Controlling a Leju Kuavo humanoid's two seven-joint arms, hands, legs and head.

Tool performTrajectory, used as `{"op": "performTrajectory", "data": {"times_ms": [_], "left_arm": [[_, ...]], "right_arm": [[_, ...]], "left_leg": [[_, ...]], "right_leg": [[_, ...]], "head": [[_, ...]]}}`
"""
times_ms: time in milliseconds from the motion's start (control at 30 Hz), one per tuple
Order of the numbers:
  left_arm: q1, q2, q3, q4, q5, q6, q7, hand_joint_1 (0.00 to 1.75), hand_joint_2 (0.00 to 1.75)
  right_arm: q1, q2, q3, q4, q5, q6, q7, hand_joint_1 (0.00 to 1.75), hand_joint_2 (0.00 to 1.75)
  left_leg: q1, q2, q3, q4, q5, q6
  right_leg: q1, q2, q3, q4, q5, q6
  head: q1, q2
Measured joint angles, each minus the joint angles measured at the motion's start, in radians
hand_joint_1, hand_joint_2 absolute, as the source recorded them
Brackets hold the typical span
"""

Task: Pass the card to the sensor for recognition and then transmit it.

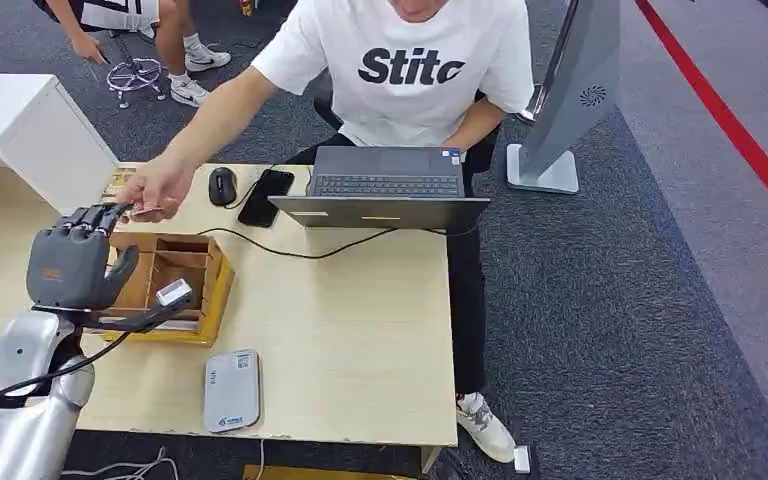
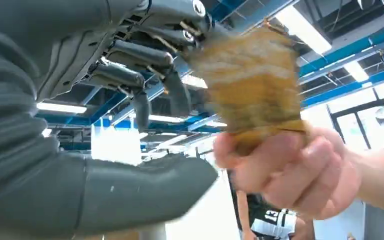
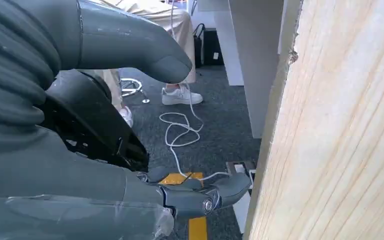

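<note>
Handing over the card (image 2: 252,82) is, in our judgement, the step in hand: the pass over the sensor (image 1: 232,390) appears done or skipped, and the transmit phase is under way. Our left hand (image 1: 72,262) is raised above the wooden box (image 1: 172,285) at the near-left of the table (image 1: 360,330), fingers pointing towards the person (image 1: 410,60) seated behind the laptop (image 1: 385,187). The person's hand (image 1: 155,190) meets our fingertips at the card.

In the head view the card is a thin sliver between the two hands, too small for us to read the grip. The left wrist view supplies what is missing: the yellowish card, blurred, stands edge-up with the person's fingers pinching one end and our dark fingers (image 2: 145,55) lying against the other, while our thumb (image 2: 145,190) stands well apart from it. Our fingers are open and do not clamp the card.

The right wrist view shows our right hand (image 3: 130,165) hanging beside the table's pale wooden edge, near a white cable (image 3: 180,130) on the grey floor; its thumb and fingers are spread and hold nothing.

The next move calls for drawing the left arm back clear of the box. The head view alone places the mouse (image 1: 222,185) and phone (image 1: 266,196) beside the laptop.
</note>
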Motion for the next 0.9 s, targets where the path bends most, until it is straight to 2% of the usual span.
{"op": "performTrajectory", "data": {"times_ms": [200, 333, 500, 567, 633, 700, 767, 833, 900], "left_arm": [[0.008, 0.000, 0.000, -0.005, 0.000, 0.000, 0.006, 0.00, 1.75], [0.033, -0.003, 0.006, -0.024, 0.038, 0.029, 0.007, 0.00, 1.75], [0.136, -0.055, 0.062, -0.128, 0.299, 0.098, -0.101, 0.00, 1.75], [0.207, -0.095, 0.095, -0.199, 0.433, 0.119, -0.169, 0.00, 1.75], [0.318, -0.157, 0.140, -0.297, 0.625, 0.114, -0.278, 0.00, 1.75], [0.387, -0.215, 0.176, -0.361, 0.719, 0.104, -0.345, 0.00, 1.75], [0.439, -0.265, 0.222, -0.406, 0.813, 0.048, -0.389, 0.00, 1.75], [0.482, -0.345, 0.307, -0.440, 0.910, -0.040, -0.448, 0.00, 1.75], [0.518, -0.433, 0.408, -0.458, 0.995, -0.110, -0.473, 0.00, 1.75]], "right_arm": [[0.000, 0.000, 0.000, 0.000, -0.002, 0.000, 0.000, 0.00, 1.75], [0.000, 0.000, 0.000, 0.000, -0.005, 0.000, -0.002, 0.00, 1.75], [0.006, 0.000, -0.002, 0.000, -0.026, 0.000, -0.010, 0.00, 1.75], [0.012, 0.000, -0.005, 0.000, -0.038, 0.000, -0.021, 0.00, 1.75], [0.022, 0.000, -0.013, 0.001, -0.052, 0.000, -0.036, 0.00, 1.75], [0.032, -0.002, -0.022, 0.002, -0.057, 0.000, -0.043, 0.00, 1.75], [0.036, -0.002, -0.029, 0.002, -0.064, 0.002, -0.049, 0.00, 1.75], [0.042, -0.003, -0.040, 0.003, -0.076, 0.003, -0.058, 0.00, 1.75], [0.053, -0.006, -0.054, 0.004, -0.082, 0.004, -0.063, 0.00, 1.75]], "left_leg": [[0.000, 0.000, 0.000, 0.000, 0.000, 0.000], [0.000, 0.000, 0.000, 0.000, 0.000, 0.000], [0.000, 0.001, 0.000, 0.000, -0.001, 0.000], [0.000, 0.002, -0.001, 0.000, -0.002, 0.000], [-0.001, 0.005, 0.001, 0.000, -0.005, 0.001], [-0.001, 0.003, -0.001, 0.000, -0.005, 0.002], [-0.001, 0.002, -0.001, 0.000, -0.005, 0.002], [-0.001, 0.003, 0.000, 0.000, -0.006, 0.002], [-0.001, 0.003, 0.000, 0.000, -0.006, 0.002]], "right_leg": [[0.000, 0.000, 0.000, 0.000, 0.000, 0.000], [0.000, 0.000, 0.000, 0.000, 0.000, 0.000], [0.000, 0.001, 0.000, 0.000, 0.000, 0.000], [0.000, 0.002, 0.000, -0.001, -0.001, 0.001], [-0.001, 0.005, 0.000, -0.001, -0.002, 0.002], [-0.001, 0.003, 0.000, -0.001, -0.003, 0.003], [-0.001, 0.002, 0.000, -0.001, -0.004, 0.002], [-0.001, 0.002, 0.000, -0.001, -0.004, 0.002], [-0.001, 0.002, 0.000, -0.001, -0.004, 0.002]], "head": [[0.000, 0.000], [0.000, 0.000], [0.000, 0.000], [0.000, 0.000], [-0.001, 0.000], [0.001, 0.000], [0.002, 0.000], [0.001, 0.000], [0.003, 0.000]]}}
